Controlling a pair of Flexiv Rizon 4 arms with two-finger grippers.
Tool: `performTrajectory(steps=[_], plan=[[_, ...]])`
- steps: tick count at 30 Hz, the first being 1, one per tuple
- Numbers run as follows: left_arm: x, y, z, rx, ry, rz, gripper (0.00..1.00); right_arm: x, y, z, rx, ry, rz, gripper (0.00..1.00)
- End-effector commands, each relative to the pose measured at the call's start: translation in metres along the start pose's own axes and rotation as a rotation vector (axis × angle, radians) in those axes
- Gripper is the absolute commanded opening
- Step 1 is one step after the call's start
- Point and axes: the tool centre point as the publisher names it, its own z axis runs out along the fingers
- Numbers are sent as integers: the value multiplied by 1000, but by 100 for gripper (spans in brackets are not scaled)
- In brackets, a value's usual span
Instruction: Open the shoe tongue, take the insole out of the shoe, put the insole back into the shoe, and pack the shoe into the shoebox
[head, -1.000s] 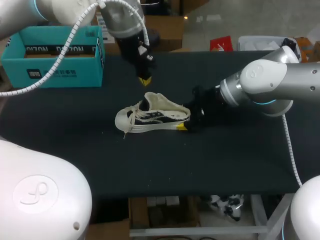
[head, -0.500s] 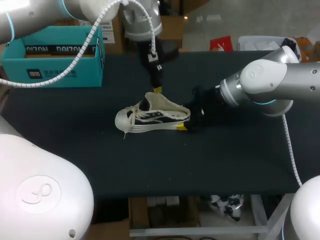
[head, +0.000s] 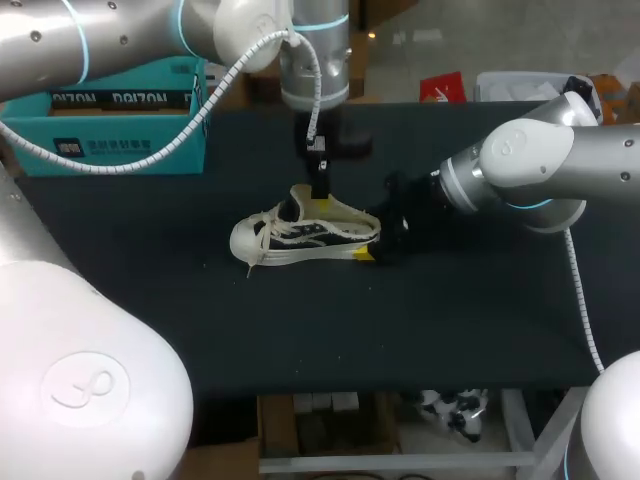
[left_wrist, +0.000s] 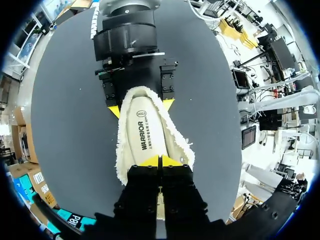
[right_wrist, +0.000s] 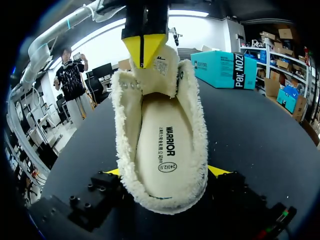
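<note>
A cream, fleece-lined shoe (head: 285, 237) stands on its sole mid-table, laces toward my left. Its printed insole (right_wrist: 167, 145) lies inside the shoe, and it shows too in the left wrist view (left_wrist: 145, 132). My right gripper (head: 372, 240) holds the heel, a yellow-tipped finger pressed against each side (right_wrist: 167, 172). My left gripper (head: 320, 195) hangs over the shoe's mouth, shut, its joined tips (left_wrist: 160, 161) at the upright tongue (right_wrist: 162, 65) with nothing seen between them. The open teal shoebox (head: 120, 115) stands at the far left.
The black table top (head: 450, 330) stretches bare in front of and to the right of the shoe. My left arm and its white coiled cable (head: 200, 110) pass above the shoebox's right end.
My left gripper has swung right and come down from behind the shoe to the tongue at the shoe's mouth. The right gripper and the shoe have stayed put.
</note>
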Motion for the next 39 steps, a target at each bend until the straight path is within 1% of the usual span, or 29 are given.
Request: performTrajectory(steps=[1,5,14,16,19,25,30,33,34,36,39], plan=[[-7,5,17,16,31,-10,0,-6,-9,10,-3,0,0,0],[0,10,26,28,10,-26,0,-6,-9,10,-3,0,0,0],[13,10,49,22,-16,-42,0,-6,-9,10,-3,0,0,0],[16,11,54,17,-42,-70,0,-6,-9,10,-3,0,0,0],[20,15,59,18,-61,-102,0,-6,-9,10,-3,0,0,0],[18,21,66,2,-52,-128,0,-6,-9,10,-3,0,0,0],[18,24,72,-15,-61,-150,0,-6,-9,10,-3,0,0,0],[18,24,78,-23,-63,-155,0,-6,-9,10,-3,0,0,0],[18,23,81,-32,-76,-169,0,-6,-9,10,-3,0,0,0],[18,22,86,-30,-68,-167,0,-6,-9,10,-3,0,0,0],[14,20,94,-35,-96,-209,0,-6,-9,10,-3,0,0,0]])
